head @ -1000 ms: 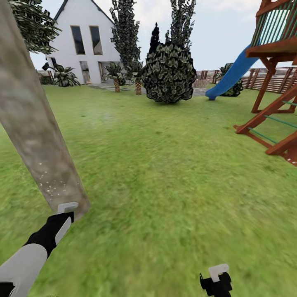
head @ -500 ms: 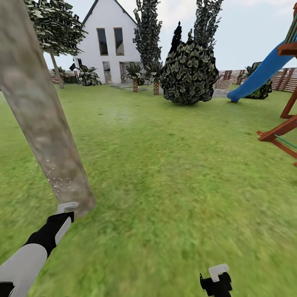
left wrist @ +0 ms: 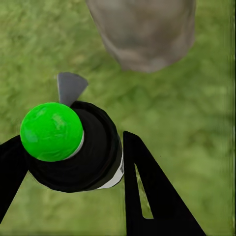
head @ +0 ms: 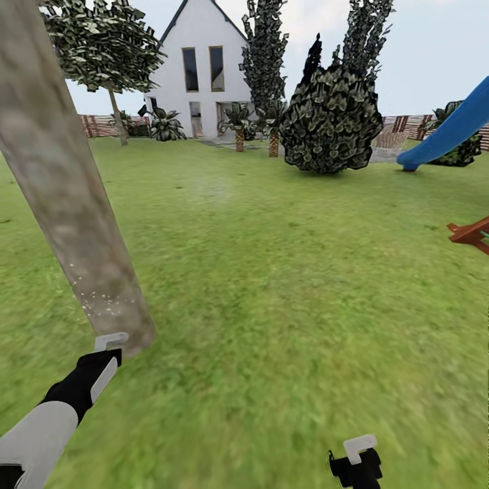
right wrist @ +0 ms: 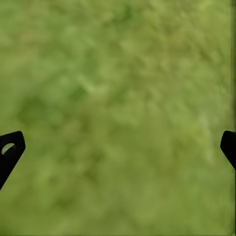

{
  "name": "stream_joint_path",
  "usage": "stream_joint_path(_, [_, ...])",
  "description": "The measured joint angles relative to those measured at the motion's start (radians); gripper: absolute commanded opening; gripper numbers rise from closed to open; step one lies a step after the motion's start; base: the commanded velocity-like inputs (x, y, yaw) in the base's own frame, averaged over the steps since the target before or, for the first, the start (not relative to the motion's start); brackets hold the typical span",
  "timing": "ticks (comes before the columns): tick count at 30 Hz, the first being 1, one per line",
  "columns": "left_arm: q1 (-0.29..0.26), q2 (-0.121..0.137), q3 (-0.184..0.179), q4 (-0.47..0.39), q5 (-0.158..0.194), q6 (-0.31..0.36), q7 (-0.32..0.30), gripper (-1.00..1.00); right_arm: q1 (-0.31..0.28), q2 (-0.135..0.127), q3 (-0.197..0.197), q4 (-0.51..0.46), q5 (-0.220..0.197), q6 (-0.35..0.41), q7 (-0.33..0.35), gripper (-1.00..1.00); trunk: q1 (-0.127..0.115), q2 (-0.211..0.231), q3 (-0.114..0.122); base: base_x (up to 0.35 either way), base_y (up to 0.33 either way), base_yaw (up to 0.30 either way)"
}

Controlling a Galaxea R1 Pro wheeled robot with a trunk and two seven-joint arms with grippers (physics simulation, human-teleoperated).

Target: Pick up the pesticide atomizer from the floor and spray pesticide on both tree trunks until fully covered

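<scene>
A: Where does the head view look from?
B: High up, facing forward and down over the lawn (head: 285, 285), with a tree trunk (head: 68, 197) close at frame left and a house (head: 204, 75) far off at upper centre.
A: And the wrist views?
B: Both look down at grass from close range. The left wrist view shares that trunk (left wrist: 142, 29) with the head view.

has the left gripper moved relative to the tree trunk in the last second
No. The left gripper sits at the base of the tree trunk as before; the house and slide slid rightward because the camera turned.
</scene>
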Motion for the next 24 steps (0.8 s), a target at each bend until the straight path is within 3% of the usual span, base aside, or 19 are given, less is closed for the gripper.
stream_joint_path(7, [0.000,0.000,0.000,0.000,0.000,0.000,0.000,-1.00,0.000,0.000,0.000,0.000,0.000,0.000,0.000,1.00,0.000,0.000,0.000,0.145,-0.268,0.013])
stream_joint_path(13, [0.000,-0.002,0.005,-0.017,0.006,-0.001,-0.001,-1.00,0.000,0.000,0.000,0.000,0.000,0.000,-0.001,1.00,0.000,0.000,0.000,0.107,-0.268,0.248])
stream_joint_path(17, [-0.001,0.010,0.011,-0.102,0.011,0.011,-0.011,-1.00,0.001,0.000,0.000,0.000,0.000,0.000,-0.001,1.00,0.000,0.000,0.000,0.148,-0.259,0.277])
stream_joint_path(20, [-0.004,0.011,0.042,-0.186,0.011,0.024,-0.011,-1.00,0.001,0.000,0.000,0.000,0.000,0.001,0.000,1.00,0.000,0.000,0.000,0.207,-0.223,0.277])
stream_joint_path(24, [-0.009,0.013,0.052,-0.198,0.012,0.050,-0.013,-1.00,0.001,0.000,0.000,0.000,0.000,0.001,0.000,1.00,0.000,0.000,0.000,0.214,-0.218,0.277])
